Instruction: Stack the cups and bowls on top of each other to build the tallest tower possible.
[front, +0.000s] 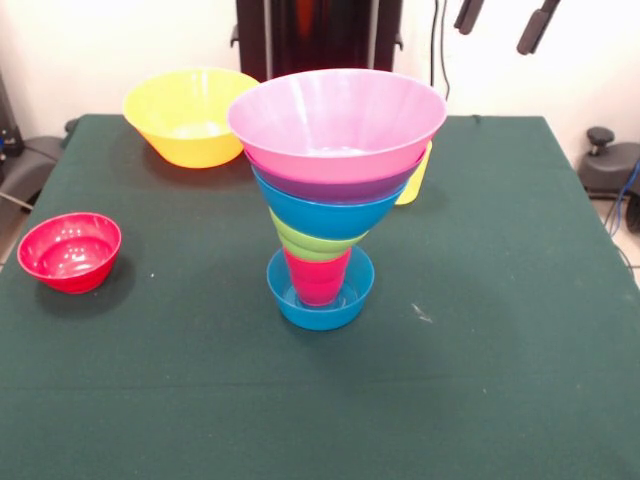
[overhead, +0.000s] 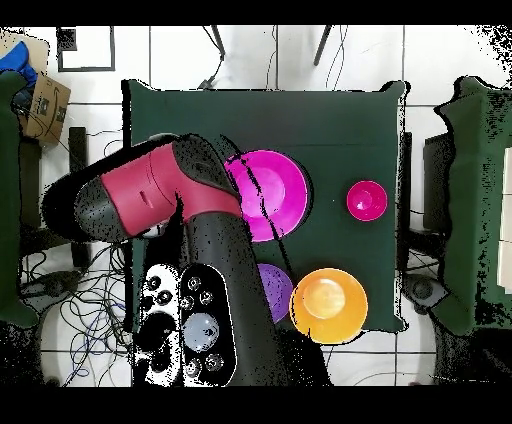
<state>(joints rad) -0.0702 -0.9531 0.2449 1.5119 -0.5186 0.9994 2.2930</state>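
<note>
Tower (front: 325, 200) of 6 pieces at table (front: 500, 380) centre, pink bowl (front: 337, 122) uppermost; large yellow bowl (front: 190, 115) and small red bowl (front: 70, 251) remain apart, so adding the yellow bowl appears next; gripper is open and empty.

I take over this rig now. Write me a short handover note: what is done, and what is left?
Gripper: open and empty; arm folded near its base.
Done: tower stands mid-table, bottom to top: small blue bowl, red cup, lime green bowl, blue bowl, purple bowl, pink bowl.
Left: large yellow bowl, small red bowl, yellow cup behind the tower, second purple bowl beside the arm.
</note>
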